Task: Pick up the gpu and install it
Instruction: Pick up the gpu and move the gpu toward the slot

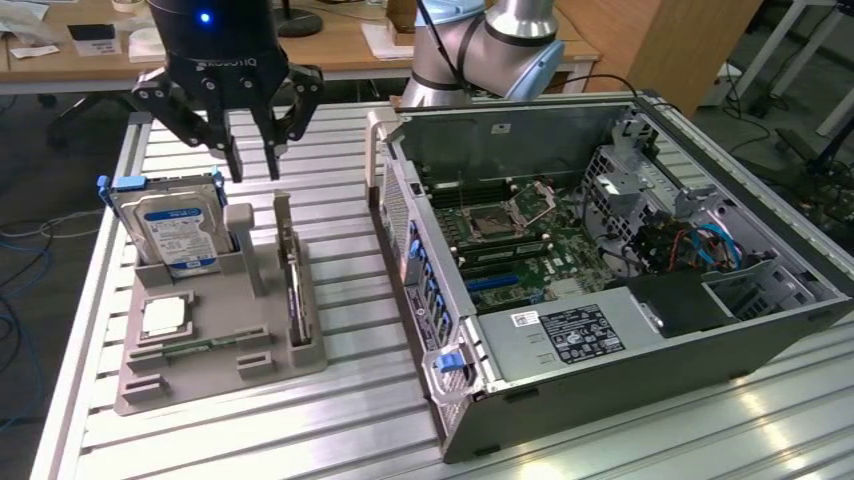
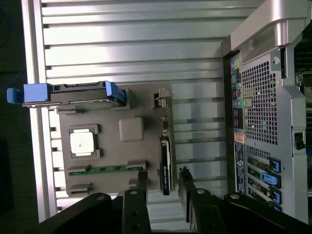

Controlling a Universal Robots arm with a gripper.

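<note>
The gpu [image 1: 292, 278] is a thin dark card standing on edge in a slot of the grey holder [image 1: 214, 375], with its metal bracket at the far end. My gripper [image 1: 255, 170] hangs above the holder's far end, a little above and behind the card, touching nothing. Its two fingers stand a small way apart with nothing between them. In the wrist view the gpu [image 2: 165, 168] shows as a narrow dark strip, and my gripper [image 2: 163, 187] has one finger on each side of the strip's line, well above it.
The holder also carries a hard drive [image 1: 174, 232] with a blue label, a square silver chip [image 1: 163, 318] and a memory stick [image 1: 187, 347]. An open computer case [image 1: 601, 260] with its motherboard exposed lies at the exterior view's right on the slatted metal table [image 1: 347, 420].
</note>
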